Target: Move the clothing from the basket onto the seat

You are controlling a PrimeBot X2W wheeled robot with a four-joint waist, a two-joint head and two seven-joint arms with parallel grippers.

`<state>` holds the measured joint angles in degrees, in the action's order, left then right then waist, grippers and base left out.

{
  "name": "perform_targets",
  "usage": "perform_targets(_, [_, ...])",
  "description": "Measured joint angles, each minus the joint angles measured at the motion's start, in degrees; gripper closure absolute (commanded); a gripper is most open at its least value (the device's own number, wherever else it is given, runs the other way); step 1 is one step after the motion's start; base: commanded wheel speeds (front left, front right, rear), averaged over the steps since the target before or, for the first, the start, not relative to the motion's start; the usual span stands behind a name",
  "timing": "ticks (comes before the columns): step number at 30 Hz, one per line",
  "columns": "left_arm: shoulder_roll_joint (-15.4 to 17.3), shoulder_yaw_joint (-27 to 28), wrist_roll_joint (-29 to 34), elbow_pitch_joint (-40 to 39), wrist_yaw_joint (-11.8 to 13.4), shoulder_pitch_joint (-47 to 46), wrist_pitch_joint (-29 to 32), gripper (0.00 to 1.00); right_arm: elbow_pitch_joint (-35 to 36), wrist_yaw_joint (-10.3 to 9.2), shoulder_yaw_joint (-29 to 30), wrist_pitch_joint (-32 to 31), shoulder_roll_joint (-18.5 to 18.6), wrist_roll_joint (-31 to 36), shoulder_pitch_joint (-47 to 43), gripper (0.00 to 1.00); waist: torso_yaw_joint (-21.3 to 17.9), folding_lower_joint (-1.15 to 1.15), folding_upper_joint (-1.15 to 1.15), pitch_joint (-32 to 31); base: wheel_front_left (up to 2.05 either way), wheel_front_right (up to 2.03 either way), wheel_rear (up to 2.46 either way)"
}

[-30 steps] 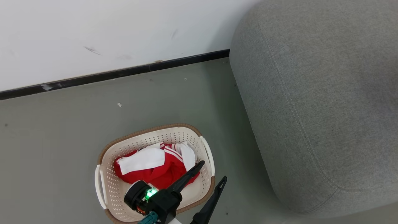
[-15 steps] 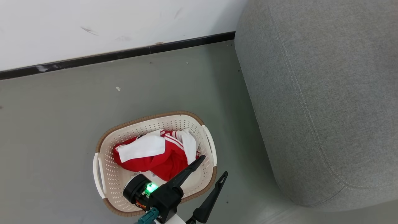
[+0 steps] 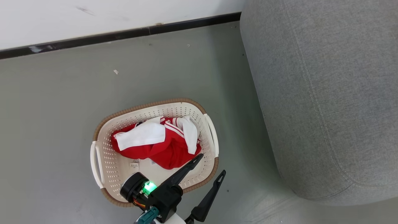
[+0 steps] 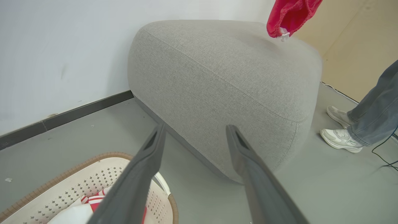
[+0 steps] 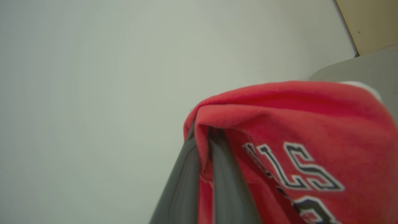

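Currently two steps overlap. The right gripper is clenched on a red garment, which hangs above the seat; releasing it likely calls for lowering it onto the seat first. The left gripper hovers released at the rim of the basket, near the clothing lying inside. The next pick likely calls for descending and closing on a raised fold.

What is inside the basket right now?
Crumpled red-and-white clothing lies in the basket, toward its far side. Small stickers show on the bare floor nearer. The floor under the clothing is covered, and the left gripper hides a near corner.
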<state>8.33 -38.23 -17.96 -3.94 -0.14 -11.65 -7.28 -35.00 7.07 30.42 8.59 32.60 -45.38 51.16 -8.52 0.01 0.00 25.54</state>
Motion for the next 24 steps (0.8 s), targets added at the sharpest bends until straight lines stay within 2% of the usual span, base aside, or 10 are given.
perform_targets(7, [0.6,0.1,0.5,-0.9,0.3,-0.9,0.7,0.0,-3.2,0.0,-0.5,0.9,-0.4,0.0,0.0,1.0,0.2,0.0,0.0,2.4,0.0,0.0,0.0])
perform_targets(24, [1.0,0.9,2.0,-2.2,0.5,-3.9,1.2,0.0,-7.7,0.0,-5.5,3.9,-4.9,-1.1,-0.3,1.0,0.7,0.0,0.0,7.1,0.0,0.0,0.0])
